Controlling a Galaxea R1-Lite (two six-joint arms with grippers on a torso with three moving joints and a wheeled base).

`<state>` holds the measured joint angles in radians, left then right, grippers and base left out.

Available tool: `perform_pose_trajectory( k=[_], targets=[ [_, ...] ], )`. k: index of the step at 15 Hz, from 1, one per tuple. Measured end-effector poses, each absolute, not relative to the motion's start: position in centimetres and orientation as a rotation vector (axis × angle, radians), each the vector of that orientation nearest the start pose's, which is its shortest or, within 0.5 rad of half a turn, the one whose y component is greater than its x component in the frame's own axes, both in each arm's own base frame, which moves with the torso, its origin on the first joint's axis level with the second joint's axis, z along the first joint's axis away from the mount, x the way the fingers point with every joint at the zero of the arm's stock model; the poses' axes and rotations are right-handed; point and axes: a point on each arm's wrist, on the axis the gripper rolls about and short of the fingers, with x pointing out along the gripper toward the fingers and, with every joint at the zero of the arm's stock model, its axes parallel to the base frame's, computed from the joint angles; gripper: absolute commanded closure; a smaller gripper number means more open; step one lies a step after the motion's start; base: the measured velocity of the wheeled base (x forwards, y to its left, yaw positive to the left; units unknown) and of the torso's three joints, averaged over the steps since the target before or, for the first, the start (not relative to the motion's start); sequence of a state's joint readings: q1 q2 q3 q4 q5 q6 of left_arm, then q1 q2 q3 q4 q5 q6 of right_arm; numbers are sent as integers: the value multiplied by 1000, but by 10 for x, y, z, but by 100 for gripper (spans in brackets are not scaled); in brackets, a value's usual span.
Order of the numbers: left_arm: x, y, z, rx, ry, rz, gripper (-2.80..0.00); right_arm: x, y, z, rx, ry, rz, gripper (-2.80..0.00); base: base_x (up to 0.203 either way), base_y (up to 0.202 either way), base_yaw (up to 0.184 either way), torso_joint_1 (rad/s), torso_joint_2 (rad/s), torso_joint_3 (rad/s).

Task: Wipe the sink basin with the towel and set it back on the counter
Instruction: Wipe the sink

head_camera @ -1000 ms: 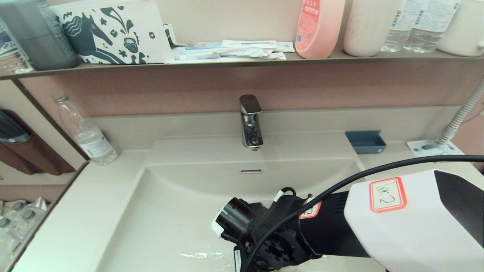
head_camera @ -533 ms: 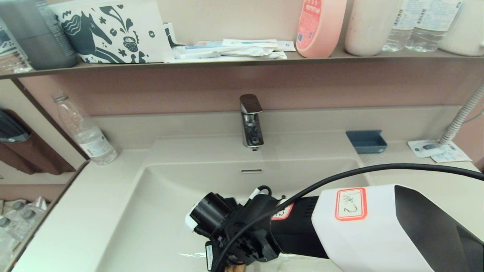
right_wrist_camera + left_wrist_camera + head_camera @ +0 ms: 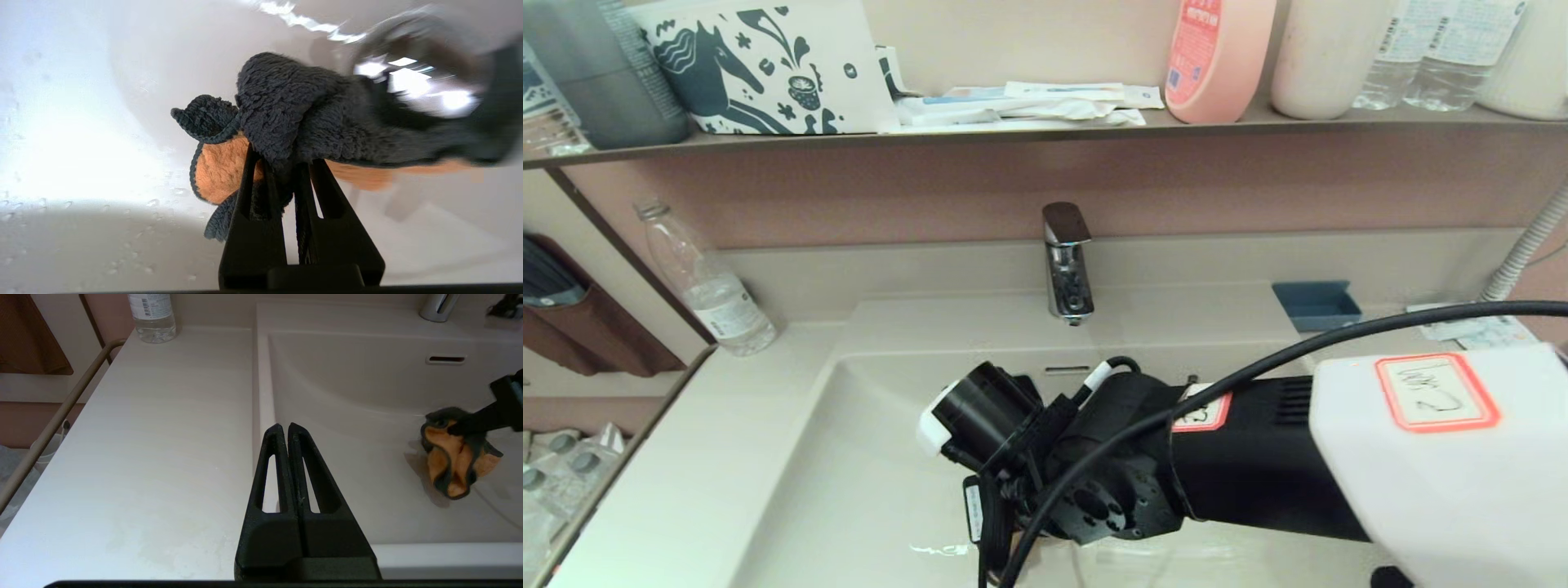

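Right gripper: fingers pinched on the towel, bunched, dark grey face outward, orange face showing beneath. In the left wrist view the towel hangs at centre right of the frame, inside the sink basin, its lower folds close to the basin floor; contact cannot be told. The chrome drain plug lies just beyond the cloth, upper right of the right wrist frame.

Left gripper: fingers pressed together, holding nothing, parked over the counter at the basin's edge, lower centre of its frame.

Progress, judged: wiping in hand; water beads remain on the basin floor, lower left of the right wrist frame. Return of the towel to the counter not yet done.

Edges and room: basin floor open toward the left of the head frame; rear wall with overflow slot rises behind; faucet overhangs at upper centre. A wide bare stretch of counter occupies the left of the left wrist frame, water bottle at its upper end
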<state>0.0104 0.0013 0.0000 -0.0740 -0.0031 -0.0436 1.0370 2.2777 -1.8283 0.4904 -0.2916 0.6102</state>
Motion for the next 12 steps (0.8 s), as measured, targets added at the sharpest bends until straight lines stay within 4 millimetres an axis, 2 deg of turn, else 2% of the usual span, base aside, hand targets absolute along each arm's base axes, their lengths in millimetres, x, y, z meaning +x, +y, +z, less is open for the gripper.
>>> perform_pose_trajectory(
  k=[3, 7, 9, 12],
  targets=[
    [-23, 0, 83, -42, -72, 6, 0, 228, 372, 155, -74, 851, 387, 0, 0, 0, 0, 0, 0, 0],
    [-23, 0, 83, -43, -72, 6, 0, 227, 370, 164, -130, 793, 395, 0, 0, 0, 0, 0, 0, 0],
    [-23, 0, 83, -43, -72, 6, 0, 229, 374, 166, -115, 757, 415, 0, 0, 0, 0, 0, 0, 0],
    [-23, 0, 83, -43, -72, 5, 0, 239, 391, 160, -52, 654, 466, 0, 0, 0, 0, 0, 0, 0]
  ],
)
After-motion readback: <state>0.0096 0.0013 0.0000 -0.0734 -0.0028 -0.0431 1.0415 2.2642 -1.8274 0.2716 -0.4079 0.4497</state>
